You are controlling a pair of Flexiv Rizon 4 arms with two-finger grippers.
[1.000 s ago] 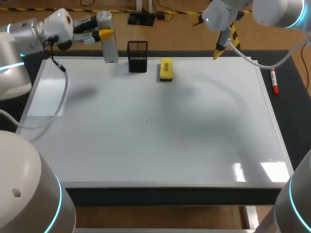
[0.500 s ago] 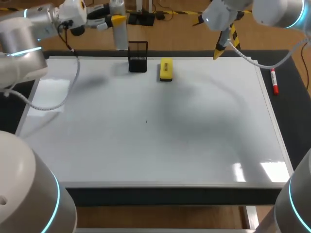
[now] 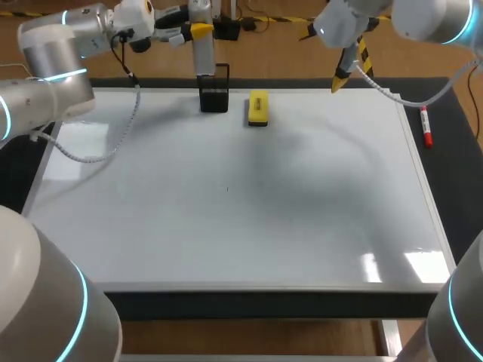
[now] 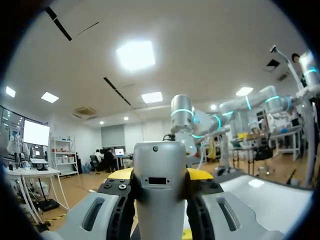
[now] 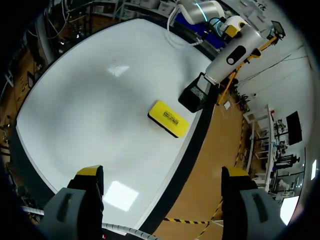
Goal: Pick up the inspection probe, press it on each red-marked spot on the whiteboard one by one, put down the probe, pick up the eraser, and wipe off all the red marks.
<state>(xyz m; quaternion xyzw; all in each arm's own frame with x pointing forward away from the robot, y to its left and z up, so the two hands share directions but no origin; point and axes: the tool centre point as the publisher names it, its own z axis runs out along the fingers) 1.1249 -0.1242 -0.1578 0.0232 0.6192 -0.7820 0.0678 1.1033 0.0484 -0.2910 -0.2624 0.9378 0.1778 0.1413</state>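
The left gripper (image 3: 198, 30), clamped on the grey inspection probe (image 3: 204, 56), had carried it rightward along the whiteboard (image 3: 226, 226)'s far edge to the black mesh holder (image 3: 214, 94), so set-down looked near; the right gripper (image 5: 162, 172) hung spread, empty; the yellow eraser (image 3: 258, 108) lay beside the holder.

You get dark grey table top (image 3: 456, 188), widest strip at right. Brown wooden floor (image 3: 287, 56) beyond far edge, yellow-black hazard tape (image 5: 182, 220) laid across it. Overhead: white ceiling (image 4: 210, 35), square light panel (image 4: 135, 55) lit bright, smaller panels around it. Glare patch (image 3: 426, 265) near right.
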